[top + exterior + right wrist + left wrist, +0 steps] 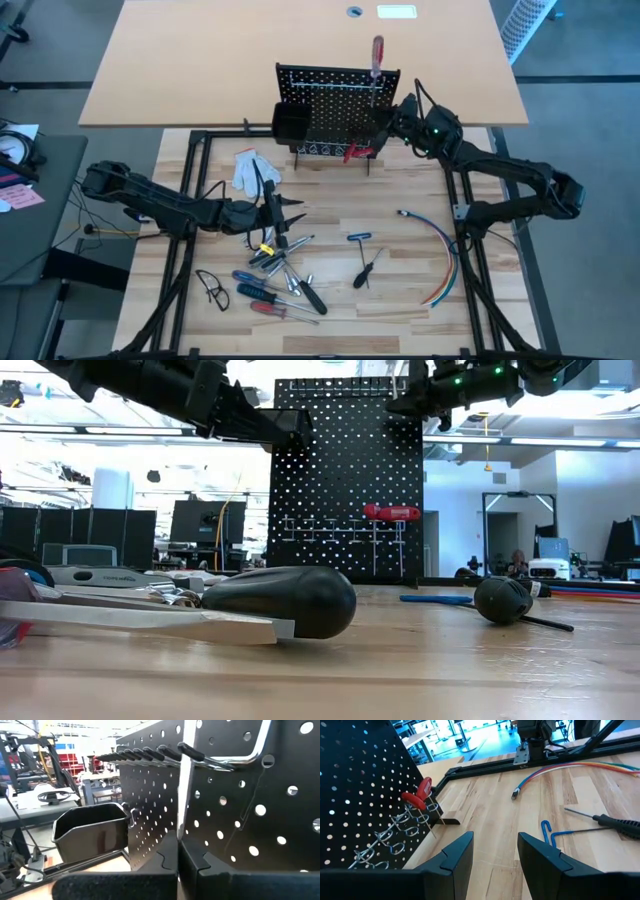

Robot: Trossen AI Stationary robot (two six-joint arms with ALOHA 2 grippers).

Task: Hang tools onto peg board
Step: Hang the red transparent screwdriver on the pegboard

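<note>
We find no words, labels, brands or numbers that we can read; the white marks at the peg board's (335,105) foot are metal loops, not lettering.

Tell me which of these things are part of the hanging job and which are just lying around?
Part of the job:
peg board
red screwdriver at the board
red T-handle keys
loose tools
blue T-handle key

Just lying about:
white glove
coloured cables
glasses

White glove (246,168) lying on the bench (410,300), coloured cable bundle (440,250) curving off right, black-framed glasses (212,288) front left.
</note>
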